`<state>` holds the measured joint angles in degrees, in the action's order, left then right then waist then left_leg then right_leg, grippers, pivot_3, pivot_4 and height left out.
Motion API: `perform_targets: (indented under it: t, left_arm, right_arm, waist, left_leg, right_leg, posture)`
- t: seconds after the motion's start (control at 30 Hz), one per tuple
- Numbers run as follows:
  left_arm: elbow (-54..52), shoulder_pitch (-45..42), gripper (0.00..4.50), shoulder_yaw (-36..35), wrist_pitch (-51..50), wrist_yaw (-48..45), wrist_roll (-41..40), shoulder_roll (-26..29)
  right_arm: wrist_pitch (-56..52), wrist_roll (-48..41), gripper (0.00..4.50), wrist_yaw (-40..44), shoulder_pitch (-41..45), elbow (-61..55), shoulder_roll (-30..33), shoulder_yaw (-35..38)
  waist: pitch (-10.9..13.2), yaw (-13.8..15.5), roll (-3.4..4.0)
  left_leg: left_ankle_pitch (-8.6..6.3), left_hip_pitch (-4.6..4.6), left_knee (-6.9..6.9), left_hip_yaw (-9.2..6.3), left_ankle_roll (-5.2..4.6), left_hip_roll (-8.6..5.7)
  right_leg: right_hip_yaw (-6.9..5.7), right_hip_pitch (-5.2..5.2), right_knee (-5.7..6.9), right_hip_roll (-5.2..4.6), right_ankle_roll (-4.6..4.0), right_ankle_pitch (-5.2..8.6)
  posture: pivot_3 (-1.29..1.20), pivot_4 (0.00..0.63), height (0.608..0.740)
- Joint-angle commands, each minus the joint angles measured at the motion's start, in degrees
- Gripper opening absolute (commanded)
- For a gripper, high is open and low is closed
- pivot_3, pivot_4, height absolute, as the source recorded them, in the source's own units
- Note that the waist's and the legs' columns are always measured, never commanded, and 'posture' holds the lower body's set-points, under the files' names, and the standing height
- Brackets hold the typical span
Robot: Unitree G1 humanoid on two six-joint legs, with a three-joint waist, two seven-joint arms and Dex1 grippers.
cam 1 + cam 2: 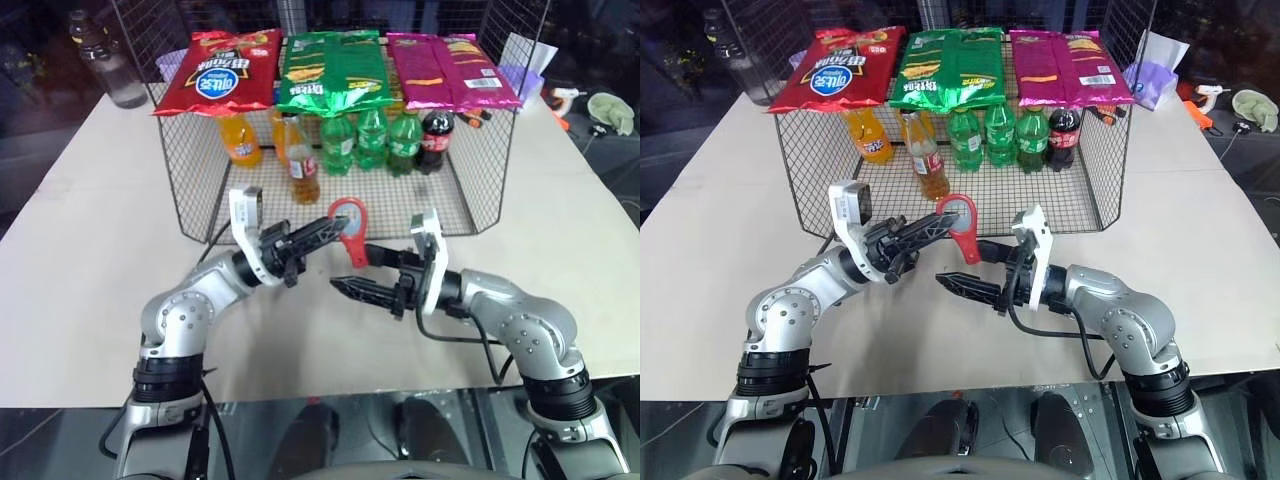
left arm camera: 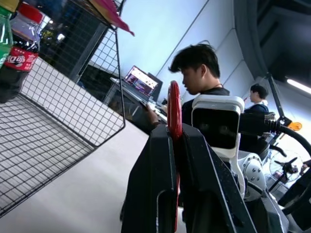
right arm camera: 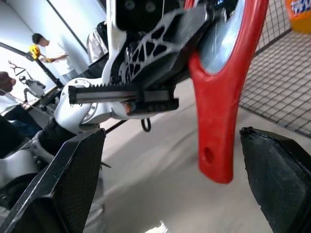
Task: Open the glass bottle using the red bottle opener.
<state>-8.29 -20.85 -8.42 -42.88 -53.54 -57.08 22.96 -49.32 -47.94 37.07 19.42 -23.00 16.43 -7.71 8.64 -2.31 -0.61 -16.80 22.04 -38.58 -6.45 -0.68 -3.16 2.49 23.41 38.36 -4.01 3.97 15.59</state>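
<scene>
right gripper (image 1: 352, 270) gapes beside red bottle opener (image 1: 350, 228) pinched by left gripper (image 1: 333, 226).

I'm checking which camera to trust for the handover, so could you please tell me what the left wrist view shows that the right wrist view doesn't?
The left wrist view alone shows the cola bottle in the wire basket, a laptop, and the shut left claw gripping the opener edge-on.

The right wrist view alone shows the right claw open around the opener's hanging handle.

Both show the red bottle opener and people in the background.
</scene>
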Motion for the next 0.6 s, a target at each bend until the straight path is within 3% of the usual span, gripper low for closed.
perform_targets:
  t: [0.03,0.17,0.2,0.33,0.6]
  left_arm:
    - [-0.1,-0.1,0.0,0.2,1.1,-1.0,0.2,-0.6]
    - [0.6,0.8,0.0,0.2,2.0,-1.9,1.5,-0.9]
    - [0.9,0.9,0.0,0.3,2.3,-2.2,1.8,-1.0]
    - [1.6,1.1,0.0,0.3,3.2,-2.6,2.6,-1.5]
    - [0.3,3.3,0.0,0.6,5.0,-0.9,3.8,-3.2]
  right_arm:
    - [-0.4,-2.5,3.94,-0.7,1.2,-1.1,-1.6,0.7]
    - [-0.5,-2.8,2.47,-1.6,1.3,-1.1,-2.2,1.3]
    - [-0.5,-2.8,1.87,-1.7,1.3,-1.1,-2.3,1.3]
    - [-0.3,-2.6,0.22,-1.8,1.3,-0.9,-2.3,1.4]
    - [1.7,-1.0,0.1,-3.0,2.1,1.0,-2.8,2.6]
  waist:
    - [0.0,0.0,0.0]
    - [0.0,0.0,0.0]
    - [0.0,0.0,0.0]
    - [0.0,0.0,0.0]
    - [0.0,0.0,0.0]
  left_leg:
    - [0.0,0.0,0.0,0.0,0.0,0.0]
    - [0.0,0.01,0.0,0.0,0.0,-0.01]
    - [0.0,0.01,0.0,0.0,0.0,-0.01]
    - [0.0,0.01,0.0,0.0,0.0,-0.01]
    - [0.0,0.0,0.01,0.01,0.0,0.0]
  right_leg:
    - [0.0,0.0,0.0,0.0,0.0,0.0]
    - [0.0,0.01,0.01,-0.01,0.0,0.0]
    - [0.0,0.01,0.0,-0.01,0.0,0.0]
    - [0.0,0.01,0.01,0.0,0.0,0.0]
    - [0.01,0.02,0.01,0.0,0.0,0.0]
  posture:
    - [0.0,0.15,0.74]
    - [0.0,0.15,0.74]
    - [0.0,0.15,0.74]
    - [0.0,0.15,0.74]
    - [0.0,0.15,0.74]
